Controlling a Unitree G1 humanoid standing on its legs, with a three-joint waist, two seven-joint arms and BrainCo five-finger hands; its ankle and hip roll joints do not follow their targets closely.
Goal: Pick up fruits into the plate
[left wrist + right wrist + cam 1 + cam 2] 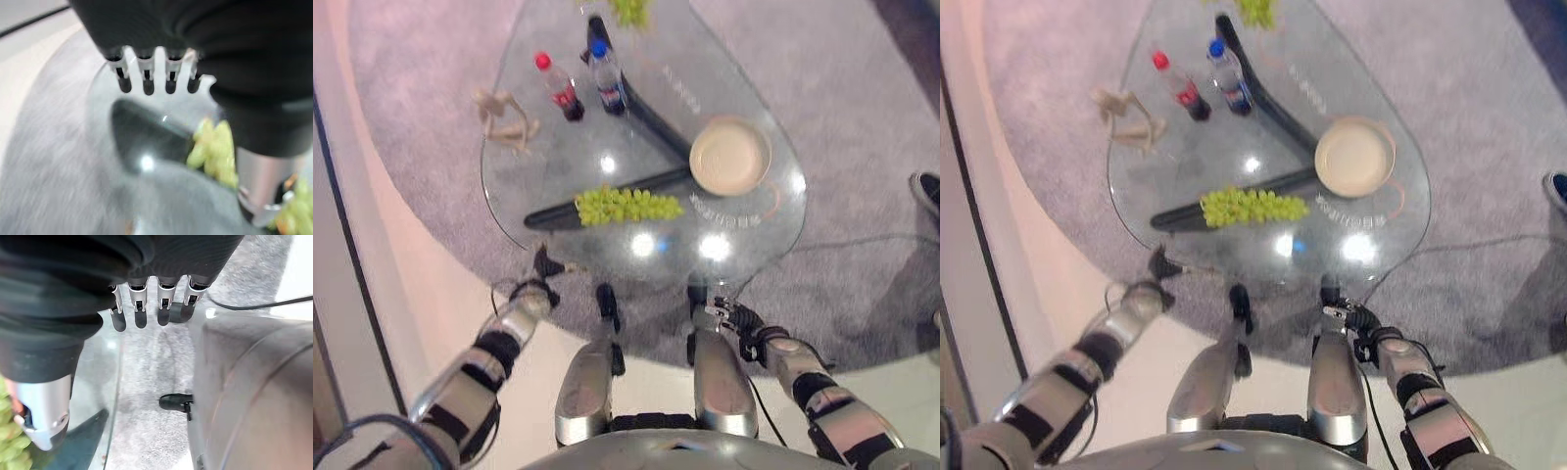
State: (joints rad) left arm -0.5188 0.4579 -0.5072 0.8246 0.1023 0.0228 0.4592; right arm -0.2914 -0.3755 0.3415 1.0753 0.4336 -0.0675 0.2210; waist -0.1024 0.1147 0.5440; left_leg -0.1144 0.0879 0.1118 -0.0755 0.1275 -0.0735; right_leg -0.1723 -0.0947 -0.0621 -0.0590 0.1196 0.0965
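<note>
A round beige plate (730, 155) sits right of centre in the head views, on the right part of a rounded glass table (558, 147), and nothing lies in it. Two capped bottles stand near the top of the frame: one with a red cap (558, 86) and dark contents, and just to its right one with a blue cap (606, 74) and dark contents, the two close together but apart. The fruit is a bunch of green grapes (627, 206), a long cluster of small yellow-green berries lying on its side on the glass at the middle of the frame, left of and a little below the plate and well apart from it. A second green cluster (630, 11) shows at the top edge of the frame, cut off by it. A pale wooden figure (505, 119) lies at the upper left part of the table. Dark table legs (651, 119) show through the glass, and grey carpet (862, 88) spreads around it. The left hand (545, 266) hangs at the lower left, just off the near rim of the table; in its wrist view its fingers (145, 73) are straight and released, holding nothing, with grapes past them. The right hand (724, 315) hangs at the lower right, below the table edge, its fingers (141, 303) likewise relaxed and empty.
</note>
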